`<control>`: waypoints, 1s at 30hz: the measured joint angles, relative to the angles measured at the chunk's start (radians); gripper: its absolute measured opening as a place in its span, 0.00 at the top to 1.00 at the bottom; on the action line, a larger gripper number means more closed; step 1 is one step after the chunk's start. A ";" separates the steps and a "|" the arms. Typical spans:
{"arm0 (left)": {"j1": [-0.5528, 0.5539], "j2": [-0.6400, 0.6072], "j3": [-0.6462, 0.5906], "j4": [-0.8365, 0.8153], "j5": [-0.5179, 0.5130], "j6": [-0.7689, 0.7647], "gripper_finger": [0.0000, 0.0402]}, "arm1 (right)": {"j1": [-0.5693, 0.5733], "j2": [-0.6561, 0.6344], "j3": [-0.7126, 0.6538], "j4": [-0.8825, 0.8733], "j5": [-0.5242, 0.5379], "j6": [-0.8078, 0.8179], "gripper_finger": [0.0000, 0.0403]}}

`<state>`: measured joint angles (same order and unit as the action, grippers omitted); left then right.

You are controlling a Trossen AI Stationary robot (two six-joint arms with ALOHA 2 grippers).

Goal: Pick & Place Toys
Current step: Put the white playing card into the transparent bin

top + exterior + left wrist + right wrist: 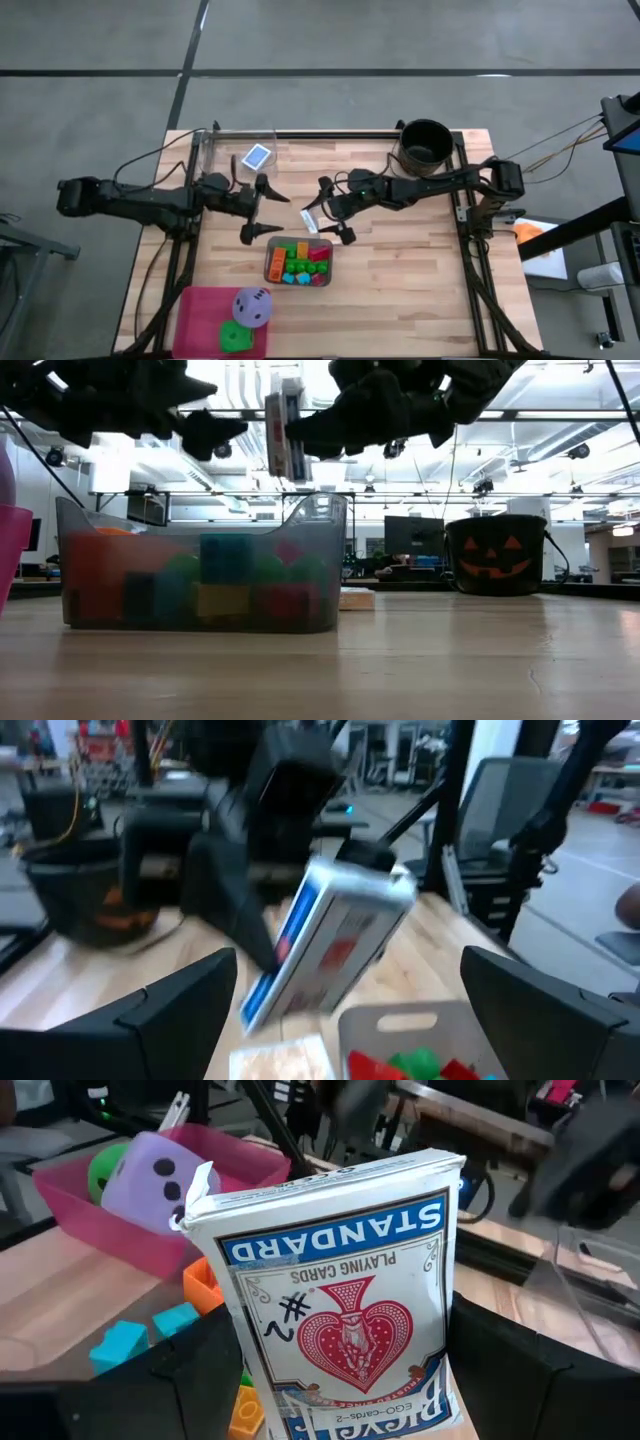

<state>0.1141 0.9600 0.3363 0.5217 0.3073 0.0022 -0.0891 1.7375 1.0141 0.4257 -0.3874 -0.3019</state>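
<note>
The right gripper (335, 220) is clamped on one box of playing cards (309, 221), holding it in the air near the middle of the table (420, 290), just above the 12 o'clock edge of the grey tray (270, 262); in the right wrist view the box (345, 1315) stands upright between the fingers, its spade-printed face toward the camera. The left gripper (262, 210) hovers just at 9 o'clock of the box with its two fingers spread wide apart, closed on nothing; its wrist view shows the box (325, 940) tilted, held by the other arm. A second card box, blue-backed (257, 156), lies inside a clear container (215, 140) at the table's 11 o'clock corner. The grey tray holds a heap of small blocks (300, 262) in green, orange, red, yellow and blue; I cannot count them exactly. At 7 o'clock a pink bin (195, 315) holds two dice: one purple die (251, 306) and one green die (236, 337). One black bucket (425, 143) stands at 1 o'clock; the low view shows a pumpkin face on it (497, 555).
</note>
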 joint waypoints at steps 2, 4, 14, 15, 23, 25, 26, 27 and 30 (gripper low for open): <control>-0.012 0.000 0.000 0.014 0.000 0.019 0.04 | -0.001 0.014 0.005 0.006 0.000 0.001 0.28; -0.027 0.000 0.009 -0.012 -0.002 0.059 0.04 | -0.001 0.028 0.010 0.008 0.000 0.000 0.28; -0.171 0.000 0.193 -0.413 -0.304 0.267 0.04 | -0.013 0.058 0.021 0.005 -0.002 0.004 0.28; -0.182 0.000 0.216 -0.452 -0.329 0.281 0.04 | -0.013 0.058 0.021 0.001 -0.002 0.006 0.28; -0.207 0.117 0.371 -0.636 -0.381 0.372 0.04 | -0.013 0.058 0.020 -0.020 -0.002 0.015 0.28; -0.207 0.180 0.409 -0.654 -0.401 0.404 0.04 | -0.013 0.058 0.020 -0.026 -0.002 0.018 0.28; -0.207 0.209 0.428 -0.669 -0.412 0.418 0.04 | -0.013 0.058 0.020 -0.027 -0.002 0.018 0.28; -0.207 0.237 0.448 -0.686 -0.420 0.432 0.04 | -0.013 0.058 0.020 -0.030 -0.001 0.018 0.28; -0.207 0.308 0.517 -0.717 -0.428 0.464 0.04 | -0.013 0.058 0.020 -0.045 -0.002 0.018 0.28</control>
<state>-0.0929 1.2683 0.8528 -0.1956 -0.1205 0.4663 -0.1020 1.7954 1.0340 0.3809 -0.3889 -0.2836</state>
